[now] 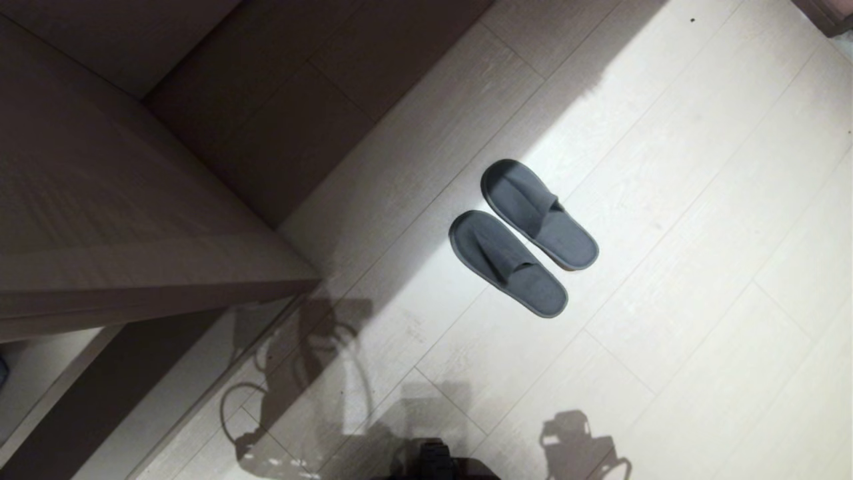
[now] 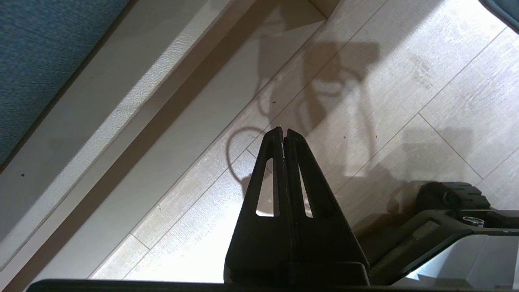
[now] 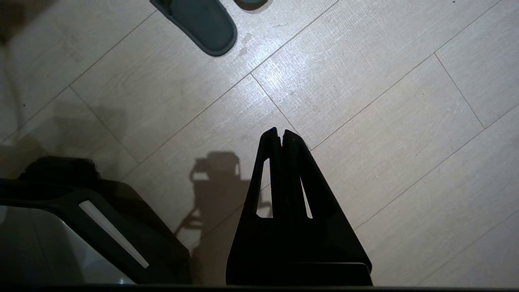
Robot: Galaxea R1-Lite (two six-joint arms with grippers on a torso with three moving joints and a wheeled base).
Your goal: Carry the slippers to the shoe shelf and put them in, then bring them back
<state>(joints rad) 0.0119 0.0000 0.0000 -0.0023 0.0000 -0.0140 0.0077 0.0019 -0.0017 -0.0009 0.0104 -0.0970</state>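
The slippers [image 1: 523, 237], a dark grey pair, lie side by side on the pale plank floor in a sunlit patch right of centre in the head view. One heel end [image 3: 202, 20] shows in the right wrist view, well ahead of my right gripper [image 3: 280, 130], which is shut and empty above bare floor. My left gripper [image 2: 284, 130] is also shut on nothing, hanging over the floor beside a pale baseboard. Neither gripper appears in the head view. The shoe shelf opening is out of view.
A grey-beige wood unit [image 1: 120, 200] fills the left of the head view, seen from above, with a shadowed recess behind it. Blue fabric [image 2: 40, 52] lies beyond the baseboard. My dark base [image 3: 81, 211] sits low between the arms. Open floor [image 1: 700, 300] surrounds the slippers.
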